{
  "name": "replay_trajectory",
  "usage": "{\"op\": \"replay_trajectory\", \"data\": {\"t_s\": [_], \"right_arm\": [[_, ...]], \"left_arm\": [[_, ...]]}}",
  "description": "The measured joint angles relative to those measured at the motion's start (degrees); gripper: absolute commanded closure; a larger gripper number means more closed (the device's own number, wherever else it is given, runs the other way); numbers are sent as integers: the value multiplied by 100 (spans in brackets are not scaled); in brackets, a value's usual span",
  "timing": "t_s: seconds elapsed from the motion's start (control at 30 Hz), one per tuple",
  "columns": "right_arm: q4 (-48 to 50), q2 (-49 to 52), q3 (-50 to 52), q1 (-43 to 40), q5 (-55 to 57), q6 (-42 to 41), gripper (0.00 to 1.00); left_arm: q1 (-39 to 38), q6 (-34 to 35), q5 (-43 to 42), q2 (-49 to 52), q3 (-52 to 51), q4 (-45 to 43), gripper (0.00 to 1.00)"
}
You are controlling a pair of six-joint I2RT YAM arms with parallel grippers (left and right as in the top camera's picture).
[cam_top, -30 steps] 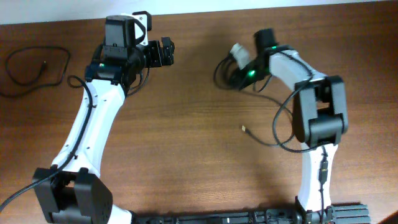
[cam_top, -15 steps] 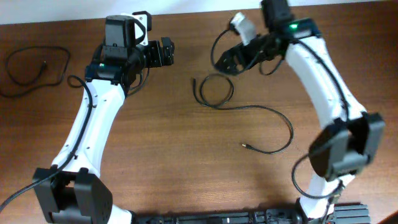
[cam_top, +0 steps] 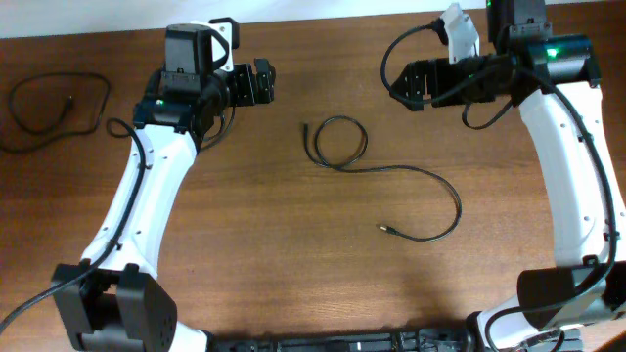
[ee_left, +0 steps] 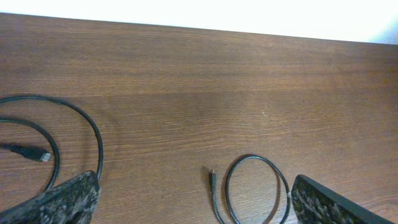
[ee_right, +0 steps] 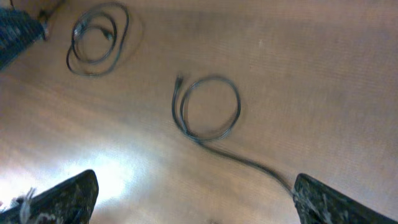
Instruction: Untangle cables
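Both the left gripper and the right gripper gape wide and empty over the brown wooden desk, where one thin black cable loops mid-frame, its gold tip visible only overhead, and a second black cable coils at far left.

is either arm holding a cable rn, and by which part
Nothing is held: left gripper and right gripper both stand open; the cable between them lies loose on the table.

A brown wood-grain table fills the view, with a bright white strip along its far edge.
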State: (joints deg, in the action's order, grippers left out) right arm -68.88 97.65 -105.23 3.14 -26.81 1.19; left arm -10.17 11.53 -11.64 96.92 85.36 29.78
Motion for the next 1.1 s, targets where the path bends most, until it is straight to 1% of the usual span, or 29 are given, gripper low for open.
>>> {"op": "replay_trajectory", "data": {"t_s": [0.07, 0.17, 0.27, 0.37, 0.4, 0.43, 0.47, 0.5, 0.53, 0.57, 0.63, 0.67, 0.7, 0.73, 0.83, 0.87, 0.97, 1.1], "right_arm": [[-216, -11, 2, -2, 2, 0, 2], [-247, -210, 2, -2, 2, -11, 1], [-245, -844, 2, -2, 2, -13, 2], [-260, -1340, 0, 0, 44, -15, 2], [-363, -1572, 0, 0, 201, -11, 1], [-485, -1733, 0, -2, 378, -13, 2], [-560, -1825, -2, -2, 516, -13, 1], [-879, -2063, -9, -7, 973, -15, 1], [-1058, -2317, -9, -7, 1436, -11, 1], [-1062, -2531, -11, -7, 1733, -13, 1], [-1067, -2717, -11, -7, 1996, -13, 1], [-1067, -2736, -11, -7, 2085, -15, 1], [-1069, -2710, -11, -7, 2142, -15, 1], [-1069, -2643, -11, -7, 2186, -15, 1], [-1067, -2435, -11, -7, 2251, -13, 1], [-1071, -2363, -11, -7, 2253, -15, 1], [-1080, -2100, -11, -4, 2253, -11, 1], [-1012, -1668, -11, -4, 2251, -15, 1]], "left_arm": [[0, 0, -24, 0, 0, -26, 1], [0, 0, -42, 0, 0, -66, 1], [0, 24, -57, 0, 0, -17, 2], [-162, 372, 57, 4, -4, 584, 1], [-323, 446, 221, 4, -2, 756, 1], [-822, 557, 514, 4, -7, 1021, 1], [-1147, 693, 754, 4, -4, 1150, 0], [-1550, 979, 1071, 7, -7, 1351, 1], [-2024, 1491, 1392, 15, -7, 1480, 6], [-2218, 1790, 1523, 22, -7, 1488, 8], [-2321, 2194, 1637, 96, -4, 1497, 11], [-2358, 2793, 1711, 391, -2, 1582, 11], [-2356, 3119, 1705, 603, -4, 1641, 5], [-2356, 3399, 1655, 811, -4, 1665, 1], [-2358, 4118, 1401, 1233, -7, 1692, 1], [-2356, 4214, 1379, 1255, -7, 1617, 1], [-2356, 4345, 1331, 1464, -7, 981, 1], [-2356, 4400, 1314, 1676, -9, 968, 0]]}}
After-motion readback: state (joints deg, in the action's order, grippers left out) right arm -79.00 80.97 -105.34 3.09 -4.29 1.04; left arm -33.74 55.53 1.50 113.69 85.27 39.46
